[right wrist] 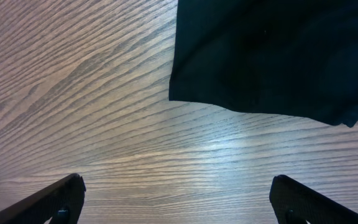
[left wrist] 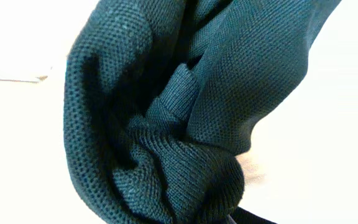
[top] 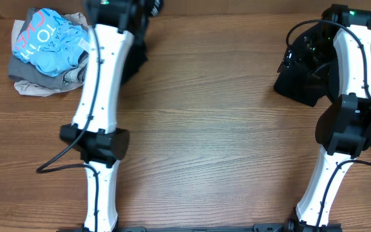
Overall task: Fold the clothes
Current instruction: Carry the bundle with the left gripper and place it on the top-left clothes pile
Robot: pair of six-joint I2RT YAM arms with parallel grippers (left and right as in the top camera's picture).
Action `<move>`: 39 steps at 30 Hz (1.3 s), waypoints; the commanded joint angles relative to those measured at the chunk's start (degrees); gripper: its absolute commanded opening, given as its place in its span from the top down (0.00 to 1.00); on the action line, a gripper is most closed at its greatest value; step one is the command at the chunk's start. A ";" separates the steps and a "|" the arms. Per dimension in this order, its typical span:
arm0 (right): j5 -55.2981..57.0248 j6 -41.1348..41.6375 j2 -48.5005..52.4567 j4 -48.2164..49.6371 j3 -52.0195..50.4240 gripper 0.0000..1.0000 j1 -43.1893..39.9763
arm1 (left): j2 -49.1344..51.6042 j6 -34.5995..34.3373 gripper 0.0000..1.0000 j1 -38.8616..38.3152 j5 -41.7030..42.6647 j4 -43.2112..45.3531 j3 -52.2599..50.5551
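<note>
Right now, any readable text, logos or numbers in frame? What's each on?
"TO...": large white letters on the light-blue garment atop the bundle; a likely reading, the rest is lost in folds.
Red letters on the same garment: too crumpled to read.
Left black shirt: no text or logo shows.
Right black shirt: no text or logo shows.
Table: none.

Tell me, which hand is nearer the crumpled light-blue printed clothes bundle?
Left. The left hand, gripping a black knit shirt, is just beside the bundle; the right hand is open across the table.
</note>
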 commanded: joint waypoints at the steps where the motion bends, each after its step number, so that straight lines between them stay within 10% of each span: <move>1: 0.35 -0.39 -1.86 0.09 1.51 0.01 0.22 | -1.84 5.31 0.96 3.48 -2.34 3.19 1.18; 22: -0.50 0.09 -1.86 -3.34 1.51 0.01 0.46 | -1.57 25.20 0.96 25.97 5.31 33.16 -2.54; 39: -0.48 1.36 -1.86 -4.00 1.51 0.01 1.18 | 0.63 31.43 0.96 28.22 12.17 43.34 -24.28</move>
